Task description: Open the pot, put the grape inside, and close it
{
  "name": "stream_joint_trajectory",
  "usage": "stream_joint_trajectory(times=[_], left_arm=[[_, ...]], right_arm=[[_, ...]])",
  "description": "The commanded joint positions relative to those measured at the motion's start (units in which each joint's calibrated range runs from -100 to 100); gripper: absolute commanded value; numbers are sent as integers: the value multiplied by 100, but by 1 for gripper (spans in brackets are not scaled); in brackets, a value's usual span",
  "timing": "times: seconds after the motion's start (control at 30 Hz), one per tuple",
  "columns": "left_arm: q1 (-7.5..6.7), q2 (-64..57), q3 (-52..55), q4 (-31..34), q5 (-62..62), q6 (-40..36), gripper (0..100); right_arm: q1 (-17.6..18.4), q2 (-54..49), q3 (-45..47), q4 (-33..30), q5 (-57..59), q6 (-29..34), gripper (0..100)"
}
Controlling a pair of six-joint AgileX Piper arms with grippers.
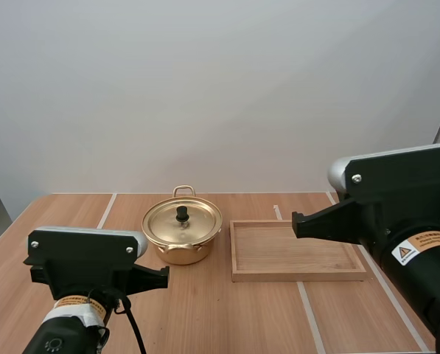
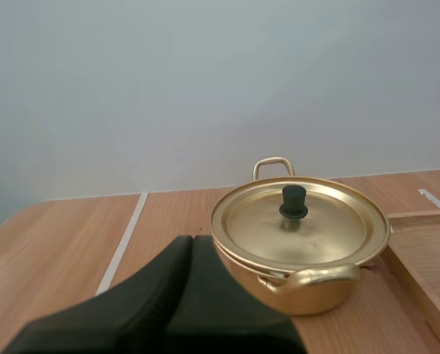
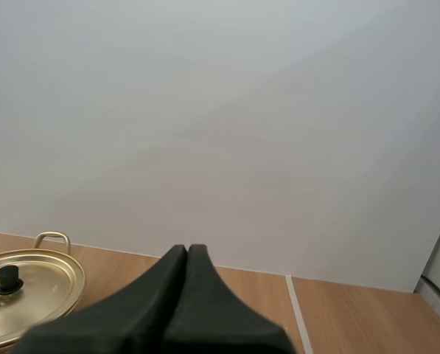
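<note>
Left gripper [image 2: 191, 245] and right gripper [image 3: 187, 251] are held closed and empty, short of the lidded pot [image 1: 184, 252] beside the tray [image 1: 299, 276]; its small knob [image 1: 182, 214] could be knocked unless they are opened first.

**Lidded pot beside tray, mid-frame**

Gold pot [image 1: 183, 253] upright on the wooden surface [image 1: 227, 317], just left of centre. Lid [image 1: 196, 221] seated on it, black knob [image 1: 182, 214] on top. One loop handle faces the far edge, one the near edge. Wooden tray [image 1: 297, 276] lies flat just right of the pot, a narrow gap between them. Left arm [image 1: 83, 254] at lower left, near the pot. Right arm [image 1: 404, 206] at the right edge, its dark front end overlapping the tray's far rim. Pale lines cross the surface.
</note>
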Motion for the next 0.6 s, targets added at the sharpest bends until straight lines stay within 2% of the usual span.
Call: stream_joint_trajectory(times=[0.0, 0.17, 0.33, 0.43, 0.57], left_arm=[[11, -94, 18, 24, -114, -27, 0], [11, -94, 18, 24, -114, -27, 0], [11, -94, 103, 24, -154, -27, 0], [11, -94, 103, 24, 112, -27, 0], [11, -94, 103, -469, 588, 208, 0]], right_arm=[[-20, -35, 5, -71, -140, -279, 0], [-20, -35, 57, -71, -140, -279, 0], [-20, -35, 789, -157, -528, -291, 0], [-20, -35, 1245, -196, -1251, -291, 0], [-20, -35, 1734, -196, -2097, -189, 0]])
